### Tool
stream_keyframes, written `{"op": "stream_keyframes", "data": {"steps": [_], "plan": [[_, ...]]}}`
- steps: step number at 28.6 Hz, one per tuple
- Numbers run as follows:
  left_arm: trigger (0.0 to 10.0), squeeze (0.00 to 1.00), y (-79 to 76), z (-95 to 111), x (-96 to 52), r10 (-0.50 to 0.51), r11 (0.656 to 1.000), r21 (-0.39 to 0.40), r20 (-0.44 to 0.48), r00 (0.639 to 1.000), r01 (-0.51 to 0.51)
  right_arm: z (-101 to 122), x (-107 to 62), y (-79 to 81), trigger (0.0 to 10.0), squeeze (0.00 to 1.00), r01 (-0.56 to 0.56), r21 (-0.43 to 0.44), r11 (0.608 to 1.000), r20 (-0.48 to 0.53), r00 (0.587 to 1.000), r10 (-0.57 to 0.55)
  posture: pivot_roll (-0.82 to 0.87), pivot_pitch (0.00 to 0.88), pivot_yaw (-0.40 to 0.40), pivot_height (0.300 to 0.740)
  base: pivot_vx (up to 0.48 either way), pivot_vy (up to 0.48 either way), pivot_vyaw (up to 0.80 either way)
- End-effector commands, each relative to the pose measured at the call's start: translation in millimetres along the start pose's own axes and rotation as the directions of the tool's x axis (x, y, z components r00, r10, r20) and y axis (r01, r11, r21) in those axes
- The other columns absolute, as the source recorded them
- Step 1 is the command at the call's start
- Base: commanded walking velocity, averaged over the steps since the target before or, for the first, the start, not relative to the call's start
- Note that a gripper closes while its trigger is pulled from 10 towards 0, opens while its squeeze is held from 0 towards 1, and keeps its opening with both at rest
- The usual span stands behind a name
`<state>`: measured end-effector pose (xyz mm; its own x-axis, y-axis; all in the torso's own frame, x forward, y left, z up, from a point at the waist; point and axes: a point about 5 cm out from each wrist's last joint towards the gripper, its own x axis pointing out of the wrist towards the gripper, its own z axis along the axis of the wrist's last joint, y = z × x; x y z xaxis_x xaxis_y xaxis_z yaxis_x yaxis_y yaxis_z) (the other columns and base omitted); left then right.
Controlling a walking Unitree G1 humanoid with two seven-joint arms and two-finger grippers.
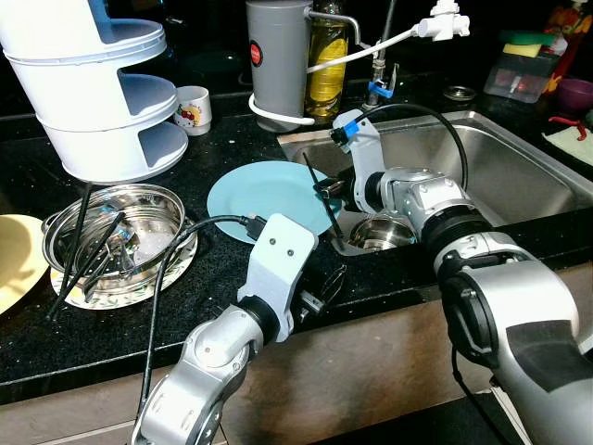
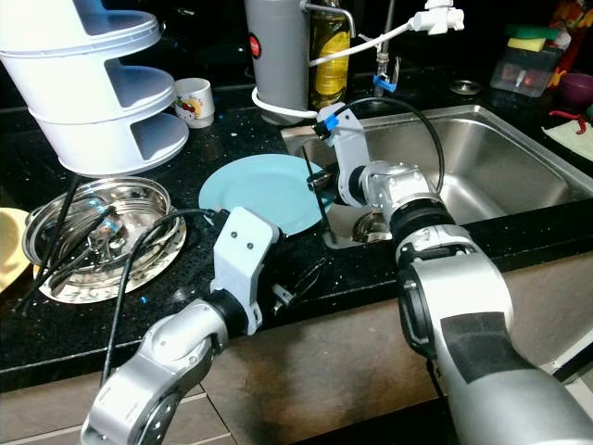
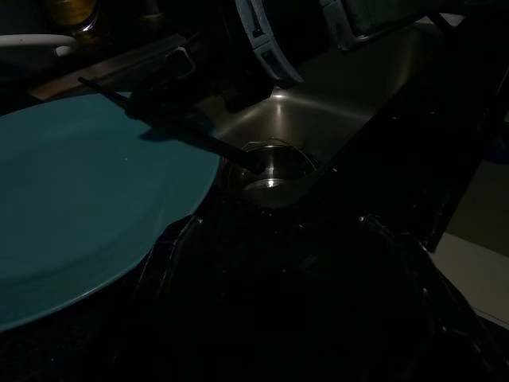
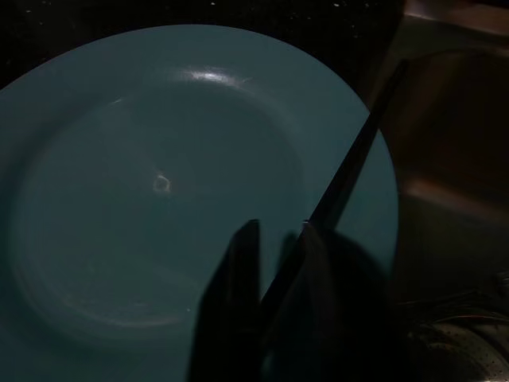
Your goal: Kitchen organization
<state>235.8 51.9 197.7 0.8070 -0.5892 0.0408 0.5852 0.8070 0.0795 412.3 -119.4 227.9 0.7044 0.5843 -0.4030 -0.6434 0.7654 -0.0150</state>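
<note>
Left hand (image 1: 324, 287) sits low at the counter's (image 1: 232, 278) front edge, just short of the teal plate (image 1: 264, 197); can't tell whether its fingers are apart or together, too dark in the wrist view.

Right hand (image 1: 326, 188) is over the plate's sink-side rim, fingers (image 4: 238, 302) pinched together on a thin black stick, probably a chopstick (image 1: 320, 199). The stick runs steeply tilted across the plate edge, lower end toward the sink corner.

Teal plate lies flat on the black counter, its right rim just beside the sink (image 1: 519, 167). A small steel bowl (image 1: 380, 232) sits in the near left corner of the sink, below the right forearm.

Left of the plate: a steel pot (image 1: 120, 232) on a patterned plate, with more black sticks (image 1: 79, 264) leaning in and over its rim. A yellow plate (image 1: 14, 260) is at the far left edge.

Behind the pot: a white tiered rack (image 1: 102, 93). Further back: a small printed cup (image 1: 193, 109), a grey canister (image 1: 278, 60), an oil bottle (image 1: 326, 65), and the tap (image 1: 380, 74) at the sink's back edge.
</note>
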Motion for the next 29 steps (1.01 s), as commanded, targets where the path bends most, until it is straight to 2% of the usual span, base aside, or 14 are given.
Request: {"op": "stream_keyframes", "data": {"steps": [1,2,3,4,5,6,14,20,21,22,26,29], "plan": [[10.0,0.0,0.9,-1,1.8,-0.006,1.0,0.004,-0.002,1.0,0.006,3,1.4,2.5,10.0,0.96,0.003,-0.019,1.0,-0.003,1.0,-0.004,0.04,0.0,0.008,0.74,0.0,0.0,0.0],[10.0,0.0,0.9,-1,1.8,-0.006,1.0,0.004,-0.002,1.0,0.006,3,1.4,2.5,10.0,0.96,0.003,-0.019,1.0,-0.003,1.0,-0.004,0.04,0.0,0.008,0.74,0.0,0.0,0.0],[10.0,0.0,0.8,-1,2.0,-0.006,1.0,0.004,-0.001,1.0,0.006,3,1.5,2.8,10.0,0.84,0.0,-0.026,1.0,-0.011,1.0,-0.001,0.04,0.0,0.008,0.74,0.0,0.0,0.0],[10.0,0.0,0.8,-1,2.0,-0.006,1.0,0.004,-0.001,1.0,0.006,3,1.5,2.8,10.0,0.84,0.0,-0.026,1.0,-0.011,1.0,-0.001,0.04,0.0,0.008,0.74,0.0,0.0,0.0],[10.0,0.0,0.8,-1,2.1,-0.006,1.0,0.004,0.0,1.0,0.006,3,1.6,3.2,10.0,0.4,-0.004,-0.031,1.0,-0.018,1.0,0.003,0.04,0.0,0.009,0.74,0.0,0.0,0.0],[10.0,0.0,0.9,0,2.2,-0.006,1.0,0.003,0.001,1.0,0.006,3,1.6,3.6,10.0,0.0,-0.008,-0.035,0.999,-0.025,1.0,0.007,0.04,0.0,0.009,0.74,0.0,0.0,0.0],[10.0,0.0,0.9,0,2.2,-0.001,1.0,0.0,0.0,1.0,0.001,-1,4.0,8.4,10.0,0.0,-0.035,-0.043,0.998,-0.092,0.995,0.031,0.04,0.0,0.007,0.74,0.0,0.0,0.0],[10.0,0.0,0.7,0,2.4,0.0,1.0,-0.002,0.002,1.0,0.0,1,6.0,12.5,10.0,0.0,-0.052,-0.057,0.997,-0.1,0.994,0.046,0.04,0.0,0.005,0.74,0.0,0.0,0.0],[10.0,0.0,0.9,0,2.4,0.001,1.0,-0.002,0.001,1.0,-0.001,2,6.2,13.1,3.6,0.0,-0.055,-0.059,0.997,-0.098,0.994,0.049,0.04,0.0,0.005,0.74,0.0,0.0,0.0],[10.0,0.0,1.0,0,2.5,0.002,1.0,-0.003,0.002,1.0,-0.002,2,6.4,13.8,0.0,0.0,-0.06,-0.063,0.996,-0.096,0.994,0.054,0.04,0.0,0.004,0.74,0.0,0.0,0.0],[10.0,0.0,1.3,0,2.5,0.005,1.0,-0.004,0.005,1.0,-0.005,7,6.9,16.7,0.0,0.0,-0.084,-0.047,0.995,-0.064,0.995,0.081,0.04,0.0,0.003,0.74,0.0,0.0,0.0],[10.0,0.0,1.2,0,2.5,0.003,1.0,-0.006,0.004,1.0,-0.003,15,5.8,18.8,0.0,0.0,-0.118,-0.01,0.993,0.006,0.993,0.118,0.04,0.0,0.003,0.74,0.0,0.0,0.0]]}}
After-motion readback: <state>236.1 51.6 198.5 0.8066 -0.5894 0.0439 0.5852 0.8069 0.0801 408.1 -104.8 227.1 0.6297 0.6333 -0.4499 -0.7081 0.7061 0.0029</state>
